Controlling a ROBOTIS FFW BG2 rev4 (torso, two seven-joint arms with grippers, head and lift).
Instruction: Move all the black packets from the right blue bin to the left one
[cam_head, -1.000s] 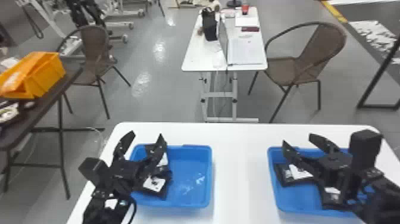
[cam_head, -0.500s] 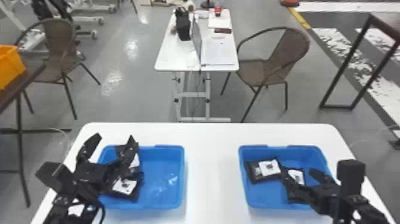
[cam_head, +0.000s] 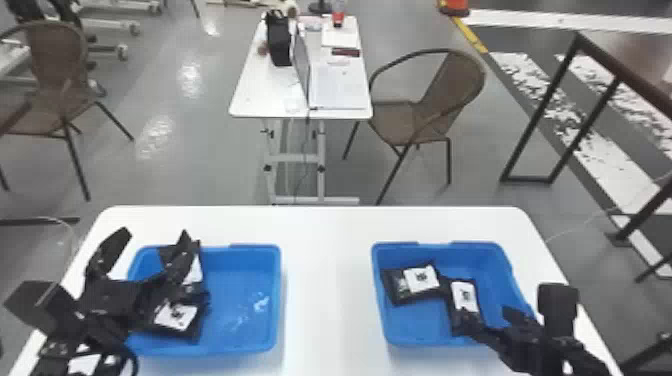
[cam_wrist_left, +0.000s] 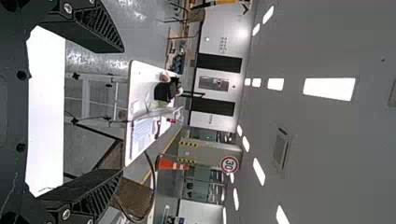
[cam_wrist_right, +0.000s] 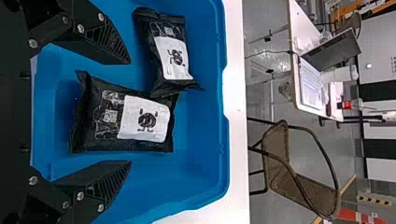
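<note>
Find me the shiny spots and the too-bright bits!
Head view: pale glare on the grey floor and little glints in the left blue bin; left wrist view: glowing ceiling lights, and a white tabletop so bright it looks blank.

Left arm, black, enters at head view's bottom left, crossing left edge of white table (cam_head: 325, 300). Left gripper (cam_head: 152, 237) above table's left side, fingers spread wide toward far edge. Right arm at bottom right, beside right edge; right gripper (cam_head: 489, 319) tilted down, fingers wide apart.
</note>
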